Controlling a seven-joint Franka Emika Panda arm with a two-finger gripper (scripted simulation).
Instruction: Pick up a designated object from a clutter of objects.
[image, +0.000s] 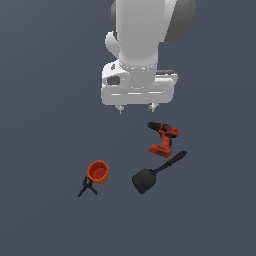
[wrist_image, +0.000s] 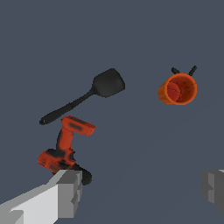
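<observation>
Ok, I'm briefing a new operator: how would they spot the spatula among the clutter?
Start at the red-and-black power drill, below the open gripper in the exterior view. The spatula lies just below it. It is all black, with a broad rounded blade and long thin handle.

Black spatula (image: 151, 175) — flat on the floor, just beside the drill (image: 164, 138).

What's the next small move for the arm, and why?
Probably shift the gripper toward the spatula and start descending over its handle. The jaws are open and empty, hanging above the power drill, not the target. The spatula lies flat beside the drill, apart from the orange cup, so the handle looks reachable.
</observation>
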